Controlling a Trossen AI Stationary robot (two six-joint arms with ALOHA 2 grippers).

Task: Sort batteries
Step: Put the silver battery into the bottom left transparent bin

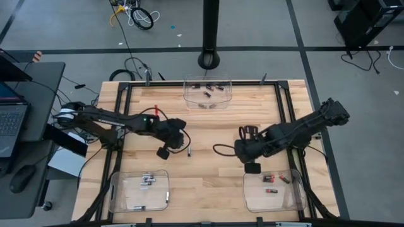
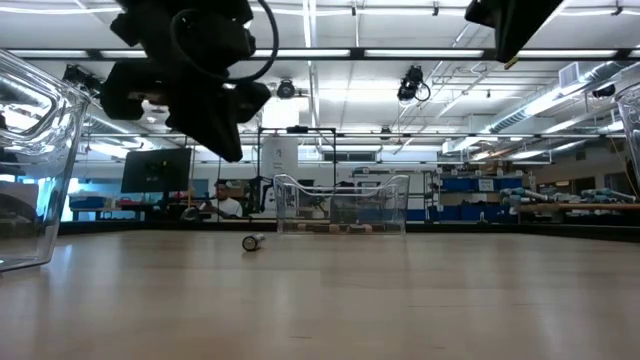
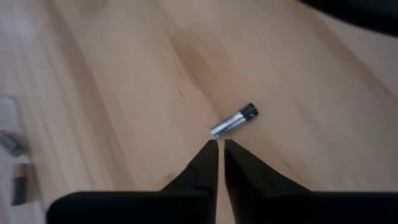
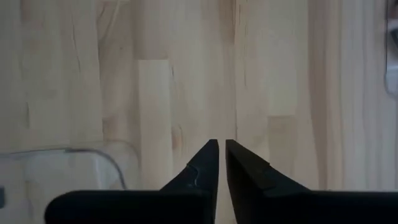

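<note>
Nearest me, bare pale wooden tabletop [image 2: 330,300] runs out to one small silvery-grey cylindrical battery with a black end [image 3: 234,121], lying alone on its side. Just short of it hovers the left gripper [image 3: 221,144], fingers pinched almost together and empty. It looks like the reach-to-pick step: those fingers must spread, then drop around the cell. Farther right, the right gripper [image 4: 221,143], likewise narrow and empty, waits beside a clear plastic bin [image 1: 297,200].

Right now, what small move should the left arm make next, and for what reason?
Probably open the left gripper and lower it over the loose battery. Its fingers are shut and empty just short of that silvery cell, which lies alone on the bare table, outside every bin. The right gripper waits shut by its bin.
</note>
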